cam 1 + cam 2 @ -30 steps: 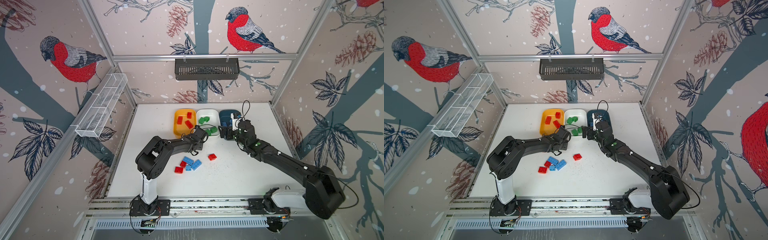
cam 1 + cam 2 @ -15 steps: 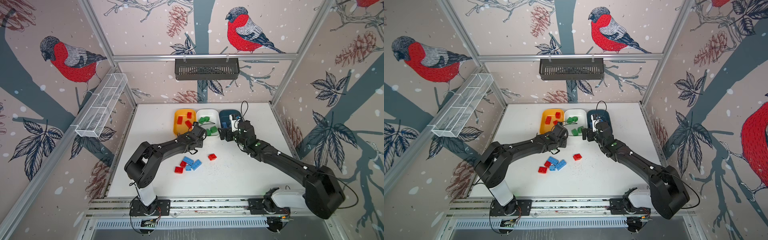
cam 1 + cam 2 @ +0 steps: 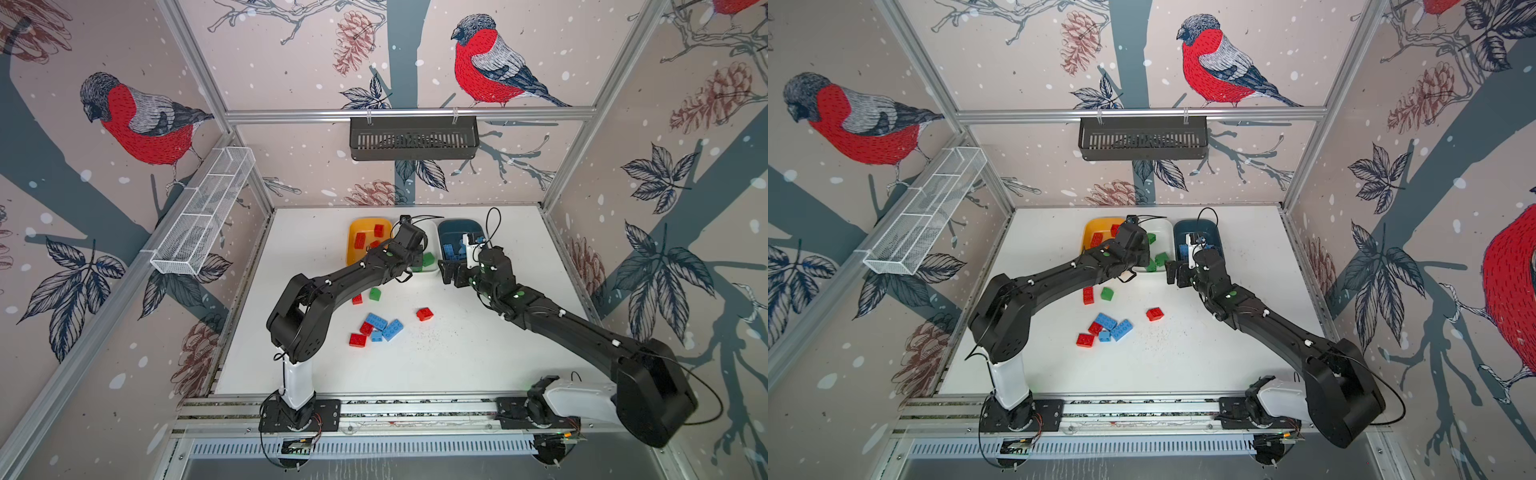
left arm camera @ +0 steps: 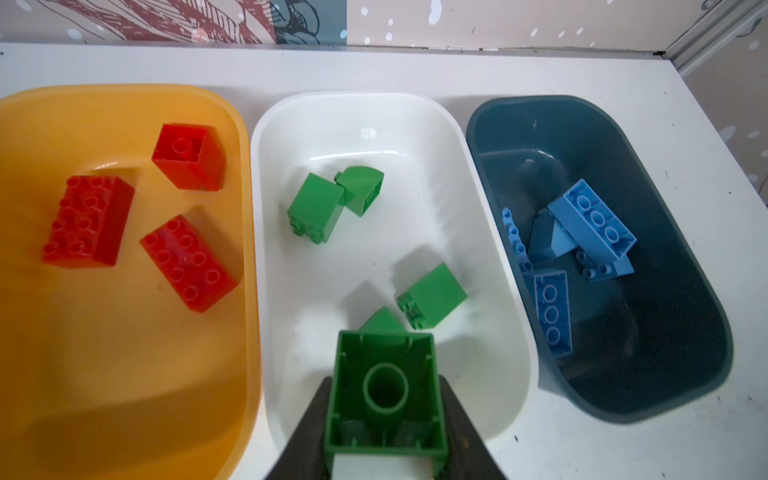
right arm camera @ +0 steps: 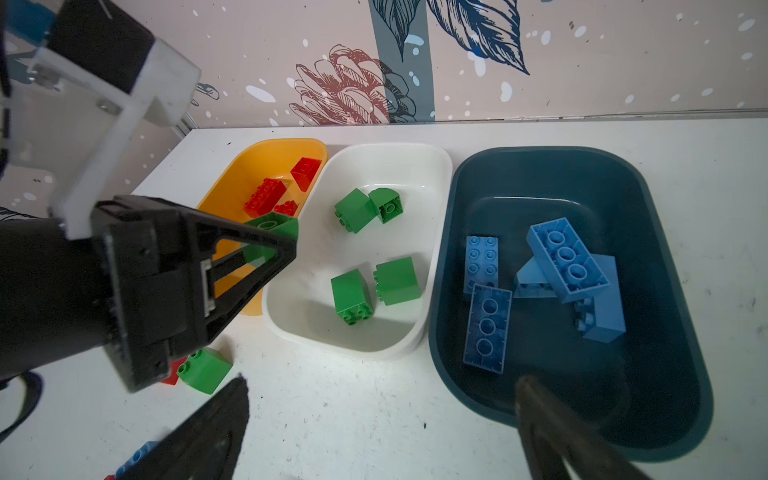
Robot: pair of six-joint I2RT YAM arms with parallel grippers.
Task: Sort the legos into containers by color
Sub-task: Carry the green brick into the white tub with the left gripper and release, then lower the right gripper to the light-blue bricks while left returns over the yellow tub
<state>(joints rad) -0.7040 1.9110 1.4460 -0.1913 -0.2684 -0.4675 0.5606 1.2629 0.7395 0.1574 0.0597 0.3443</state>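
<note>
white tabletop (image 3: 457, 353) inside the bird-papered enclosure is the work surface. left gripper (image 5: 276, 245) is clamped on a green hollow-backed plastic brick (image 4: 384, 386), held above the near end of the white rounded plastic tub (image 4: 353, 96), which already holds four green bricks. release point is judged to be inside the rim. the yellow-orange tub (image 4: 124, 87) wall lies just beside. right gripper (image 3: 450, 272) has its fingers wide apart, empty, near the dark teal tub (image 5: 540, 151). loose red, blue and green bricks (image 3: 376, 328) lie on the near side of both wrists with open table around them.

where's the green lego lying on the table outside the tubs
In both top views the green lego lies on the table left of centre, just right of a red lego, in front of the yellow-orange tub.
</note>
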